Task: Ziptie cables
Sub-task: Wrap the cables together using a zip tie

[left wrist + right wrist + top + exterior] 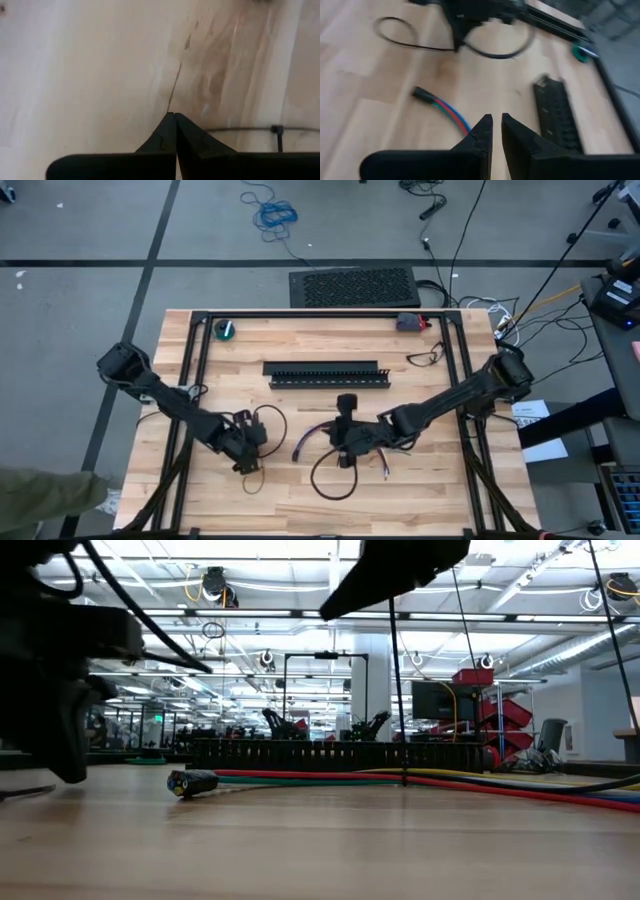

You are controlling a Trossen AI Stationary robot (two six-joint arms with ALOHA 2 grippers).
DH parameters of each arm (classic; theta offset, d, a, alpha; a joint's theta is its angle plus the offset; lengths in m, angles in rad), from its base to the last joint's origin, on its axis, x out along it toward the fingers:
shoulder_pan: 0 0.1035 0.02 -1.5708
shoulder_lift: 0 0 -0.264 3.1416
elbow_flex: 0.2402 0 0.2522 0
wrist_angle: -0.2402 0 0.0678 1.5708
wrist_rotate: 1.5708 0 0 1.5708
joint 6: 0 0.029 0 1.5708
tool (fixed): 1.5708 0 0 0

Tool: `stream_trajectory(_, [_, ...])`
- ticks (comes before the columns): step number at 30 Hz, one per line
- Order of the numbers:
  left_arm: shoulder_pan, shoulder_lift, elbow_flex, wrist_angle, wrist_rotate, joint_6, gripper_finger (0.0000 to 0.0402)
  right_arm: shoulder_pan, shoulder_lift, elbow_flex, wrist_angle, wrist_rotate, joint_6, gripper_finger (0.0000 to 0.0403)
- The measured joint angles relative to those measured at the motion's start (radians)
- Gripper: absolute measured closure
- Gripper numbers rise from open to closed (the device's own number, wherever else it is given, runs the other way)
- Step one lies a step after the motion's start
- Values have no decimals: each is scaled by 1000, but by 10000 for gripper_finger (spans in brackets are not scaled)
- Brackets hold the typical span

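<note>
**Closed on the left, nearly closed on the right, wires between**

My left gripper (174, 116) is pressed shut, the two fingertips meeting in a point low over the bare wood. I see nothing pinched between them. A thin dark ziptie (250, 129) runs across the board just beside my fingers with its little head standing up; I judge I am down here to work at it, since a strip that thin lies flat and gives me almost nothing to get under.

My right gripper (496, 120) hovers with its fingers a narrow slit apart and nothing in the gap. Just ahead of it lie the cables (442, 107), their red, green and blue strands ending in a dark plug. I am held over their end, I think, because that is where the bundle can be gathered before a loop goes round it.

From above, the cables (318, 435) lie near the middle of the table (300, 510), between my two arms, with a dark loop (335, 477) of the right gripper's own cable hanging just below it. The black slotted duct (325, 373) sits farther back, apart from all this. The left gripper (246, 462) is well to the side of the wires, so the bundle is not yet tied.
</note>
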Motion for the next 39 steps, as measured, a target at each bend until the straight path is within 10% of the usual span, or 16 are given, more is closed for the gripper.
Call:
stream_trajectory(20, [-43,56,198,-298,39,368,401,10,-27,-255,402,26,84,374])
stream_trajectory(39, [-28,60,171,-304,107,644,402,35,-97,-254,246,37,167,374])
